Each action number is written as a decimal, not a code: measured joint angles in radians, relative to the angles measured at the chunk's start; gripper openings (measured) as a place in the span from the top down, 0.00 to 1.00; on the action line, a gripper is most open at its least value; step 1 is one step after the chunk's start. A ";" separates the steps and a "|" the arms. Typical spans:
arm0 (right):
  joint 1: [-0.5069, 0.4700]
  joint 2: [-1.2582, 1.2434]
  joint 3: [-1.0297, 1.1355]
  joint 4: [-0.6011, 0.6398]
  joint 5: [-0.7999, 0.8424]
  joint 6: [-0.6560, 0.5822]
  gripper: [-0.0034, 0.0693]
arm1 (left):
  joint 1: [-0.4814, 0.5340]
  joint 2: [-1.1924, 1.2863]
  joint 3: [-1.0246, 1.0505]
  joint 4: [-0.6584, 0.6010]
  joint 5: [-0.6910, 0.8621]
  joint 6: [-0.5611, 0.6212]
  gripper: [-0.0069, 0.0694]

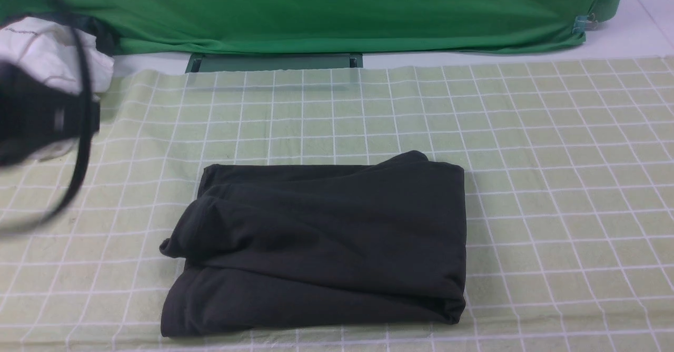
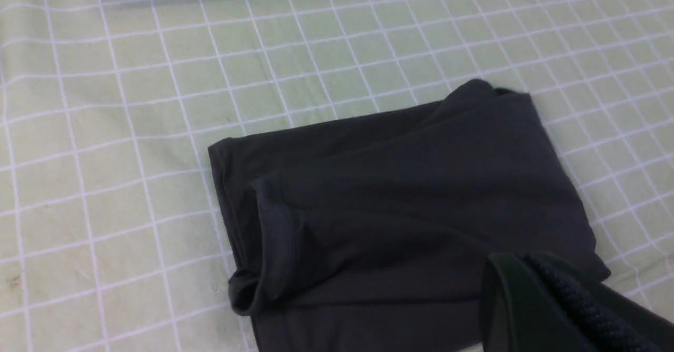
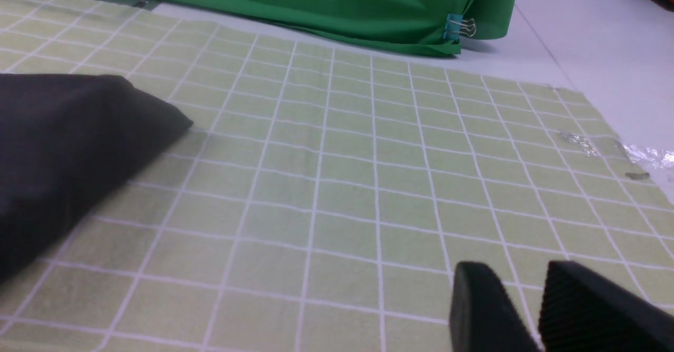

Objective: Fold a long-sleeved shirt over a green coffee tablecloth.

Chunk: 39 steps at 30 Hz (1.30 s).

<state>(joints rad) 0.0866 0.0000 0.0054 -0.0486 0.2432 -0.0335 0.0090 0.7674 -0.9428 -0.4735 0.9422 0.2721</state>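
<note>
The long-sleeved shirt (image 1: 326,246), dark charcoal, lay folded into a thick rough rectangle with rumpled layers along its left edge. It rested flat on the green coffee tablecloth (image 1: 553,157), pale yellow-green with white grid lines.

1. This looks like a staged robot test bench, not a home: a bright green backdrop cloth (image 1: 326,15) is held with a binder clip (image 3: 457,27).
2. A checked tablecloth (image 1: 553,146) lies taped over a plain white table (image 3: 590,51).
</note>
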 joint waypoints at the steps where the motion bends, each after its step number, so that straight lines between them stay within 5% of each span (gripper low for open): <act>1: 0.000 0.000 0.000 0.000 0.001 0.000 0.69 | 0.000 -0.065 0.076 -0.020 -0.053 0.000 0.89; 10: 0.000 0.000 0.000 0.000 0.001 0.000 0.68 | 0.000 -0.445 0.458 -0.110 -0.287 0.000 0.89; 20: 0.000 0.000 0.003 0.000 0.001 0.000 0.66 | 0.000 -0.503 0.488 -0.017 -0.332 0.021 0.89; 39: 0.000 0.000 0.004 0.000 0.000 0.000 0.63 | 0.000 -0.556 0.675 0.140 -0.716 0.076 0.89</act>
<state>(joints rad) 0.0866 0.0000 0.0096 -0.0486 0.2435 -0.0335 0.0090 0.2116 -0.2680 -0.3338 0.2261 0.3485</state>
